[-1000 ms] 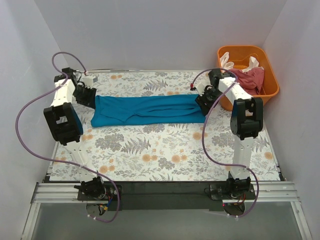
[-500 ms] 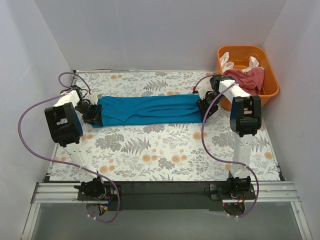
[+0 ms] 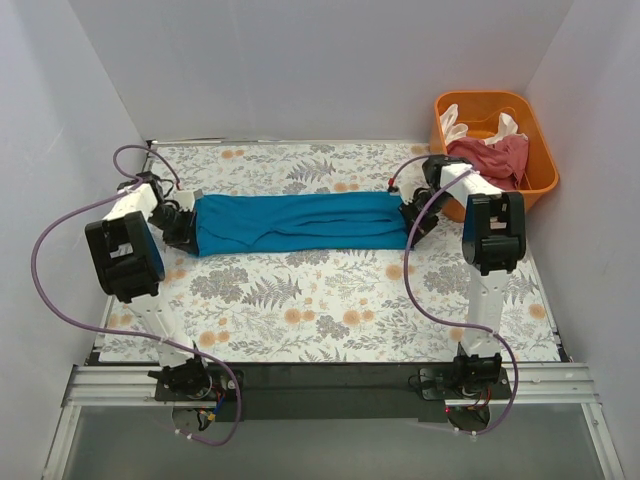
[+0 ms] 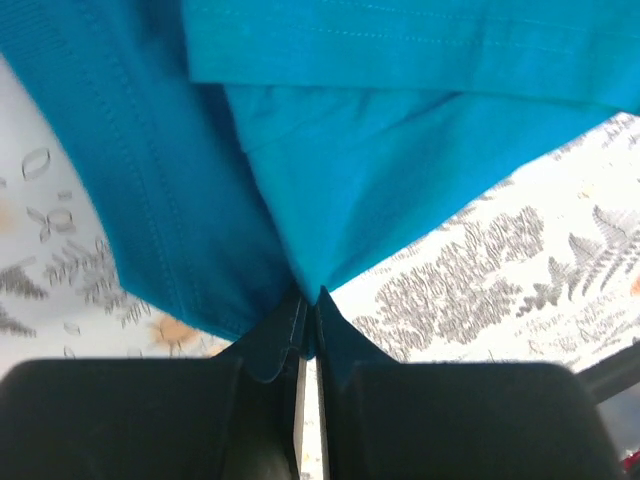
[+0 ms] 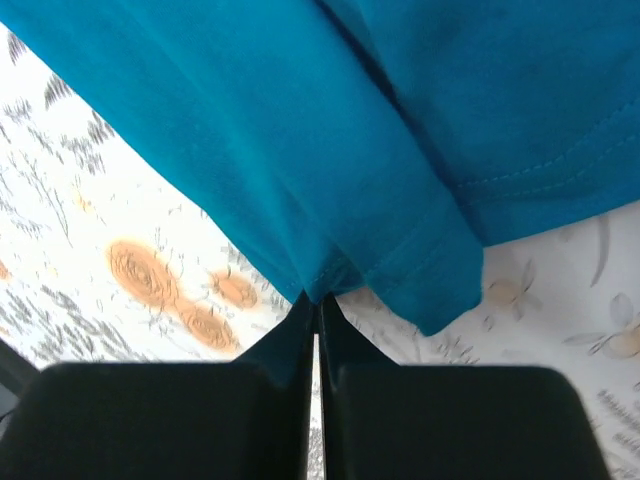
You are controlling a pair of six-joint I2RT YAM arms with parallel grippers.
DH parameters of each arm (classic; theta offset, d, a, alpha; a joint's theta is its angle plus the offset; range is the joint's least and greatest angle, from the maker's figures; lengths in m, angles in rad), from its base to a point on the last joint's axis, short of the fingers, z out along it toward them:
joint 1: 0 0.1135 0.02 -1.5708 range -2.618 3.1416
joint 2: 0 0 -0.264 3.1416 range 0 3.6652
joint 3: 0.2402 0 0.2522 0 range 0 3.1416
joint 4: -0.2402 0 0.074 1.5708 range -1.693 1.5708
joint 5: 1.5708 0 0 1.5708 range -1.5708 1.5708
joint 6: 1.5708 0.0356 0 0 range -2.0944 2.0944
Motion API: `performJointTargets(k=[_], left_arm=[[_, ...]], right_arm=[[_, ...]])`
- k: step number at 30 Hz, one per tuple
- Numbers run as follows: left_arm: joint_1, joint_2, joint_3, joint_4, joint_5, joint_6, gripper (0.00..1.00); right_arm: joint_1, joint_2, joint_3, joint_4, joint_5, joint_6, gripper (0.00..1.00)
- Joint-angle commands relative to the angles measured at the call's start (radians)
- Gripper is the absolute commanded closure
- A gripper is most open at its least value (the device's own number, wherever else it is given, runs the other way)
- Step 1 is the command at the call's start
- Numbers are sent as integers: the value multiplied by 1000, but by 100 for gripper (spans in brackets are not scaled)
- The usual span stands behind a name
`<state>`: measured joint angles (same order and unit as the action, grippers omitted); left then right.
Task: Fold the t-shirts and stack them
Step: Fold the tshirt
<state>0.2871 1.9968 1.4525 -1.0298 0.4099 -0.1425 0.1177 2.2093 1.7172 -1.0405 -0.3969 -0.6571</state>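
I see the table (image 3: 300, 300) with the teal shirt (image 3: 300, 220) lying on it as a long band between my arms. The tub (image 3: 545, 180) at far right holds the pink shirt (image 3: 500, 155) and cream shirt (image 3: 452, 125). My left gripper (image 4: 308, 298) pinches the band's left end and my right gripper (image 5: 317, 300) its right end, jaws pressed tight on cloth.

Looks like a lab test cell to me: plain white panels (image 3: 330, 60) box in 3 sides, I'm bolted to an aluminium rail (image 3: 330, 385), purple cables (image 3: 60, 230) loop loose, and a floral cloth (image 3: 330, 300) covers the bench.
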Motion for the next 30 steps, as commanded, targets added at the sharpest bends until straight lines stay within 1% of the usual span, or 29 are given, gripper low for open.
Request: performJointTargets(k=[1,5,9,10,11,12,13,15,16,17,18,20,21,22,23,24,25,26,27,28,30], left_arm=[[15,-121,-20,-49,-3,41,100],[14,-182,-119,-41,-26,63,100],[15,-202,-176,-6,-48,61,100],[15,-201,-182,-1,-62,58,100],[15,-198,-179,0,-68,51,97],[15,-197,-167,-7,-65,47,91],[18,-201,-156,-15,-56,49,82],[21,-217,-121,-53,13,64,77],[21,-225,-75,-71,44,69,75],[20,-246,-52,-82,112,72,73],[14,-257,-35,-90,139,75,72],[-41,-289,-18,-75,156,72,69],[-70,-300,-26,-43,139,69,69],[-135,-311,-50,-23,127,49,69],[-172,-319,-63,20,112,37,68],[-207,-322,-78,43,71,15,68],[-273,-322,-98,62,52,-12,68],[-322,-323,-107,101,34,-32,66],[-354,-322,-113,125,-15,-49,66],[-412,-320,-118,141,-32,-63,65],[-460,-311,-127,172,-71,-94,65]], right_arm=[[-27,-77,-94,-46,71,-61,99],[-47,-102,-157,-44,116,-84,99],[-47,-86,-137,-55,96,-75,99],[-47,-85,-131,-62,93,-76,90],[-47,-91,-130,-69,93,-85,81],[-47,-100,-130,-76,93,-90,75],[-47,-112,-128,-82,89,-95,67],[-46,-157,-113,-85,67,-111,65],[-46,-174,-105,-89,40,-119,65],[-47,-198,-96,-87,26,-124,65],[-47,-206,-85,-87,11,-127,65],[-43,-212,-53,-82,-22,-130,65],[-39,-211,-47,-81,-26,-136,66],[-36,-208,-35,-79,-29,-144,66],[-24,-200,-30,-66,-26,-145,66],[-20,-195,-28,-58,-22,-145,66],[-12,-189,-19,-49,-8,-147,67],[2,-188,-15,-30,0,-148,67],[10,-184,-11,-21,16,-150,67],[17,-181,-11,-9,30,-156,67],[40,-181,-16,20,55,-168,67]])
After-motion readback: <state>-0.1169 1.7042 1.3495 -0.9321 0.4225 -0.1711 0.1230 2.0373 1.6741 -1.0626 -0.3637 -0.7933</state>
